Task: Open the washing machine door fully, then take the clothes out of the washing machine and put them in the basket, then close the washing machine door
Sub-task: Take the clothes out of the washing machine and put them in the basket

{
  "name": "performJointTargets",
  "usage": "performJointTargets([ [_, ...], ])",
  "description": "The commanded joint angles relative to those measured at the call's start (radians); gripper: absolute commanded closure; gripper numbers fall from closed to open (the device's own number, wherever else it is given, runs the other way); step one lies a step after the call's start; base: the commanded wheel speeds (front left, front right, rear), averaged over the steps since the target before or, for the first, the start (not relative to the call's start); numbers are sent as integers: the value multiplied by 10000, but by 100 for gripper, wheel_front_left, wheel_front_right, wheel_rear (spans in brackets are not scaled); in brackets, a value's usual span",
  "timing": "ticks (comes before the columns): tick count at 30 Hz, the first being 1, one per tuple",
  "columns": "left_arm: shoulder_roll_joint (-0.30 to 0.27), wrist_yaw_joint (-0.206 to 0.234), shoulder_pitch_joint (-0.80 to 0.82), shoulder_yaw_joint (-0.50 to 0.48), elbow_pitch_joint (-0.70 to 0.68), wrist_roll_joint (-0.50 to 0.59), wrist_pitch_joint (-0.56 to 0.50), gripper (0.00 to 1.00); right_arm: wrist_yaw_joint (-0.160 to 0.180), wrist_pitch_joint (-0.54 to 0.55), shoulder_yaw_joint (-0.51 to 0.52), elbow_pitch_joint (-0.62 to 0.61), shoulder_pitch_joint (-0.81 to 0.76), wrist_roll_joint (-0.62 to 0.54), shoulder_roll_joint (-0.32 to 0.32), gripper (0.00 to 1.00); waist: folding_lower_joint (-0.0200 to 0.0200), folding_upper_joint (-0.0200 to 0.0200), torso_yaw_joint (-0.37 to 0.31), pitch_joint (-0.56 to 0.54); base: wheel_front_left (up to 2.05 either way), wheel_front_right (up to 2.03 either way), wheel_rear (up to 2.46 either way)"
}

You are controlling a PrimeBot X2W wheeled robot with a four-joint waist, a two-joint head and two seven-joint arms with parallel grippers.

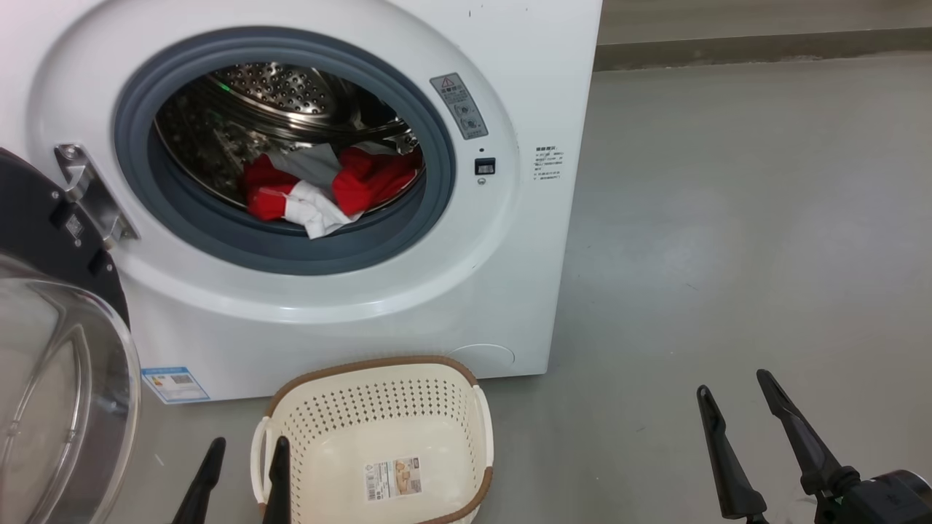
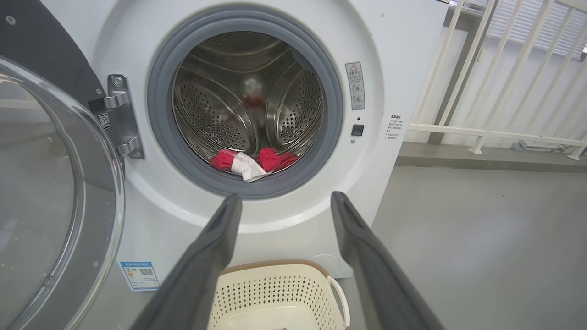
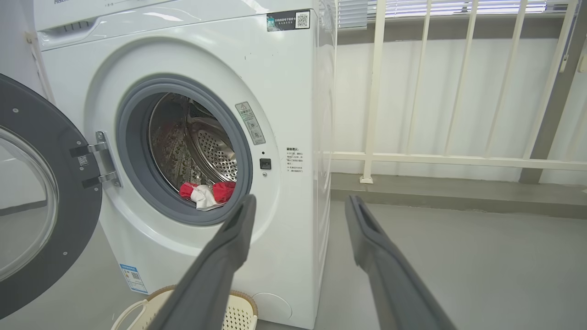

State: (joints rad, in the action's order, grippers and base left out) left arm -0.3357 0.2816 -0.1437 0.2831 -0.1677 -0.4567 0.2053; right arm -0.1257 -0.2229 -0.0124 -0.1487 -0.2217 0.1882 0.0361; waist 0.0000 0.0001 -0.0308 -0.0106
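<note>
Grey floor (image 1: pixel 728 218) before a white railing (image 3: pixel 376 91): 1 washing machine (image 1: pixel 524 109), its 1 door (image 1: pixel 36 218) standing open at left, 1 heap of clothes (image 1: pixel 328 189) low at the drum's near lip (garments uncountable), and 1 empty basket (image 1: pixel 371 362) near, just before the machine. The left jaws and right jaws stand apart, holding nothing. Judged best: enter low through the ring, clamp the heap deep, then lift it clear of the seal.

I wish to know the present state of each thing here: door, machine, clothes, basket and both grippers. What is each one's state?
washing machine door: swung open on its hinge.
washing machine: drum exposed, not yet emptied.
clothes: lying at the drum's front, not held.
basket: upright on the floor, no clothes inside.
left gripper: open, holding nothing.
right gripper: open, holding nothing.
</note>
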Motion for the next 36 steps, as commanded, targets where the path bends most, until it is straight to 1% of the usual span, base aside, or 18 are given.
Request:
performJointTargets([
  [1,-167,101,447,-343,-186,111,67,0,-50,-30,-236,-234,302,33,141,0,0,-1,7,-2,0,0,0],
  [9,-183,121,500,-229,-178,159,51,0,-50,-13,-275,-308,280,-36,141,0,0,-1,123,130,0,0,0],
  [15,-135,151,662,-202,-193,147,57,0,-50,-22,-199,-446,364,-89,141,0,0,-1,249,542,0,0,0],
  [25,-9,397,1275,-286,-42,242,57,0,-50,-41,-182,-591,757,-159,141,0,0,-1,345,1610,0,0,0],
  [30,180,386,1743,-356,91,98,116,0,-50,-75,-147,-624,982,-202,141,0,0,-1,340,2112,0,0,0],
  [36,323,378,2687,-290,402,145,36,0,-50,-127,-139,-628,1280,-240,141,0,0,-1,291,2689,0,0,0],
])
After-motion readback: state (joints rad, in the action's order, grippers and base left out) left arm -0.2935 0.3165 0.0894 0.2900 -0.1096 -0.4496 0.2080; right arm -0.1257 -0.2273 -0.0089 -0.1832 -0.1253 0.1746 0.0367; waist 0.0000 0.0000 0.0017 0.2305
